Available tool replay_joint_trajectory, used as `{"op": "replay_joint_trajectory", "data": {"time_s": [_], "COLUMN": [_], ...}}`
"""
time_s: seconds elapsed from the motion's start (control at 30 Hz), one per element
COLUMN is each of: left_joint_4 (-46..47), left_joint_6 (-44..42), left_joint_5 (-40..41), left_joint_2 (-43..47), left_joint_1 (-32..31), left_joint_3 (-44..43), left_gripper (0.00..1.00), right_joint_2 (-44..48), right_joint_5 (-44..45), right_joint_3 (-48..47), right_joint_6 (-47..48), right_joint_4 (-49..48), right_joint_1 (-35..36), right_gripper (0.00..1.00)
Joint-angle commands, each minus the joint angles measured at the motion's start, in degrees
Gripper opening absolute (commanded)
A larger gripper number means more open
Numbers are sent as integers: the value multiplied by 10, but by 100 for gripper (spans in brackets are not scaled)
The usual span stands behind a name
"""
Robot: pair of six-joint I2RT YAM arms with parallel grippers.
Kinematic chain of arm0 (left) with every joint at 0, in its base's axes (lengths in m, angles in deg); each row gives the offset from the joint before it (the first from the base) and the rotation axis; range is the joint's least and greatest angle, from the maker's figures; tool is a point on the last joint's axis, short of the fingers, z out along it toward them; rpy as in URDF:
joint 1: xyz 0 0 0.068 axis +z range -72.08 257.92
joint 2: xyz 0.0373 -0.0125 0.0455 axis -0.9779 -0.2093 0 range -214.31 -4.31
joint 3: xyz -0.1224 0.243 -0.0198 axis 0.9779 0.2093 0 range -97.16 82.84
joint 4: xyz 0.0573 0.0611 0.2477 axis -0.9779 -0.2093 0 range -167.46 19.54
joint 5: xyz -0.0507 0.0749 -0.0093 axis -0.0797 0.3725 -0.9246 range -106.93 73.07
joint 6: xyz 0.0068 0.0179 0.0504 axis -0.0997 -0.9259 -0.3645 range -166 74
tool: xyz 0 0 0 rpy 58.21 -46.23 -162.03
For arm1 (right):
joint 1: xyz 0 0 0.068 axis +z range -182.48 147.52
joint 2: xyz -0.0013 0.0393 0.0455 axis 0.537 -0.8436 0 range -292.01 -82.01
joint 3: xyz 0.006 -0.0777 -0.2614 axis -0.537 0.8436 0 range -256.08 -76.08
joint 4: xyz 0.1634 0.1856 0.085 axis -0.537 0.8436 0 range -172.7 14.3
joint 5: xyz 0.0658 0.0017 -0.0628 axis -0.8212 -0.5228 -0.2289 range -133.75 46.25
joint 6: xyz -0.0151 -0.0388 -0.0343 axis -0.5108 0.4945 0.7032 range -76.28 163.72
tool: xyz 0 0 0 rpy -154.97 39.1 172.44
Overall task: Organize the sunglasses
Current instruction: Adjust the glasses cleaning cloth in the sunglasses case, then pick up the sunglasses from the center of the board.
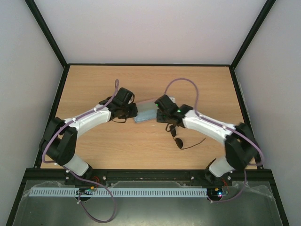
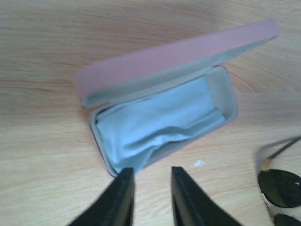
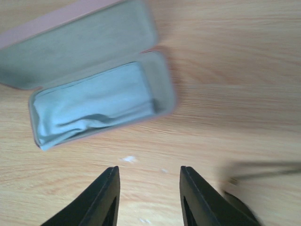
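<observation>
Left pincer [image 2: 151,172] parted, oblong pink case [image 2: 178,56], crumpled blue cloth [image 2: 155,122], wire-framed sunglasses [image 2: 280,188]

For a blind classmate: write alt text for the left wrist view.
An open pink case holding a light blue cloth lies on the wooden table. The left gripper hovers open beside it; the sunglasses lie at lower right.

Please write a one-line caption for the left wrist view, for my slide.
Open pink case holding a light blue cloth; sunglasses beside it on the table; left gripper empty.
</observation>
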Motion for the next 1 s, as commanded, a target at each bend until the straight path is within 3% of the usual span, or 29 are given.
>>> {"op": "replay_joint_trajectory", "data": {"time_s": [0.0,0.2,0.3,0.4,0.57,0.8,0.97], "left_joint_4": [-36,-63,-70,-65,-53,-45,-49], "left_joint_6": [-3,-30,-36,-35,-37,-43,-51], "left_joint_5": [-2,-11,-12,-17,-27,-39,-47], "left_joint_2": [20,-19,-40,-46,-36,-18,-9], "left_joint_1": [-15,-50,-68,-78,-84,-84,-84], "left_joint_3": [-37,-143,-179,-188,-176,-157,-150], "left_gripper": [33,65,97,100,99,100,99], "right_joint_2": [126,252,303,352,407,399,332], "right_joint_5": [61,54,33,18,23,15,3], "right_joint_3": [45,139,176,213,255,328,353], "right_joint_6": [-65,-174,-228,-290,-359,-415,-395], "right_joint_4": [139,194,213,238,290,261,194], "right_joint_1": [-6,-19,-20,-20,-21,-21,-62], "right_gripper": [46,56,56,58,74,73,68]}}
